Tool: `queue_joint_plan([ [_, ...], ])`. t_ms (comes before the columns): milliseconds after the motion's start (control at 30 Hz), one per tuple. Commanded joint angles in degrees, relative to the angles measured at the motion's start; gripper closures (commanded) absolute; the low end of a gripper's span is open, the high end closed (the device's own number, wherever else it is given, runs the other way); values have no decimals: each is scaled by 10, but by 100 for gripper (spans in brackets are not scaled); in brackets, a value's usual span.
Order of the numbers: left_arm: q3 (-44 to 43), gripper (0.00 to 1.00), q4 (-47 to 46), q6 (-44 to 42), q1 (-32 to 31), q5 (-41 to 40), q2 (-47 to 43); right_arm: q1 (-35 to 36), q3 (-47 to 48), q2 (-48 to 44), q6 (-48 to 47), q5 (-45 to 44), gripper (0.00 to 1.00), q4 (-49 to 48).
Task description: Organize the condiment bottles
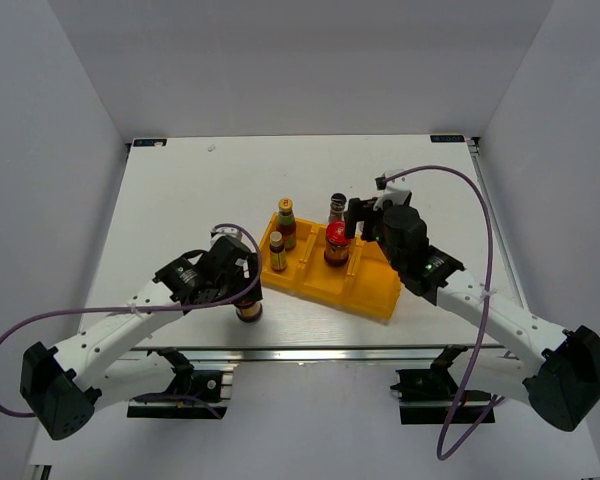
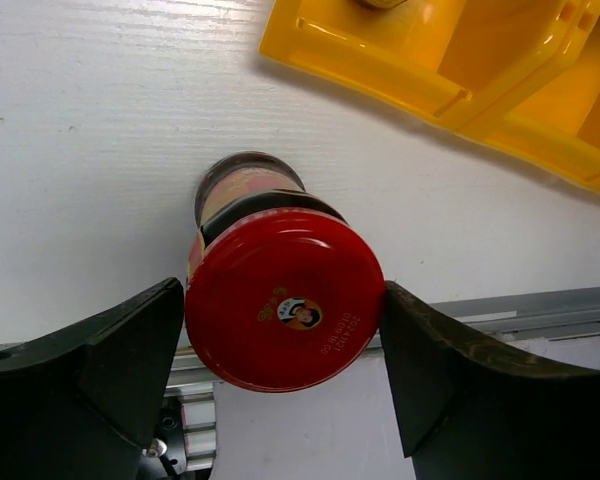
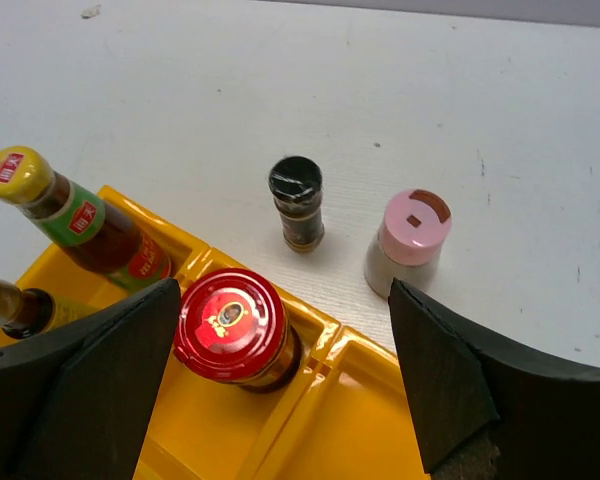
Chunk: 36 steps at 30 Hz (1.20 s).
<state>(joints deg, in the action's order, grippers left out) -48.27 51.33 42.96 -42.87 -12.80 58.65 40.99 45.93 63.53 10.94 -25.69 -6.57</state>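
White table [image 1: 180,190]: left gripper [image 2: 283,305] clamps red-lidded jar [image 1: 248,310] near the front edge, beside yellow tray [image 1: 372,292]. Right gripper [image 3: 283,300] spread wide above second red-lidded jar [image 3: 228,322] in middle compartment. Yellow-capped and grey-capped bottles [image 1: 285,225] in left compartment. Spice jar [image 3: 298,200] and pink-lidded shaker [image 3: 410,240] stand behind tray.

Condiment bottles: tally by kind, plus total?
red-lidded jar: 2
yellow-capped sauce bottle: 1
grey-capped bottle: 1
dark spice jar: 1
pink-lidded shaker: 1
Total: 6
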Motion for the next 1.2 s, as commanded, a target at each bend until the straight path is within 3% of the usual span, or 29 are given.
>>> queue_joint_plan([
  [0,-28,16,25,-20,0,-5,11,1,-15,-17,24,-44,11,-8],
  [167,-39,40,28,-29,-1,7,20,1,-23,-37,24,-62,11,-4],
  [200,-42,50,28,-31,-1,8,19,1,-24,-38,23,-64,11,-5],
  [400,-68,71,9,-65,-9,72,21,1,-25,-40,20,-72,11,-5],
  [667,-126,75,-50,-98,-48,127,7,1,-30,-62,9,-106,11,-3],
  [800,-148,76,-106,-110,-66,177,29,-1,-37,-82,23,-168,11,3],
  [900,-185,76,-116,-115,-91,159,72,-6,-41,-100,34,-198,11,19],
  [1000,-225,76,-122,-111,-115,88,109,-16,-43,-111,62,-219,11,35],
  [1167,-276,76,-141,-122,-132,40,187,-37,-53,-122,67,-210,11,43],
])
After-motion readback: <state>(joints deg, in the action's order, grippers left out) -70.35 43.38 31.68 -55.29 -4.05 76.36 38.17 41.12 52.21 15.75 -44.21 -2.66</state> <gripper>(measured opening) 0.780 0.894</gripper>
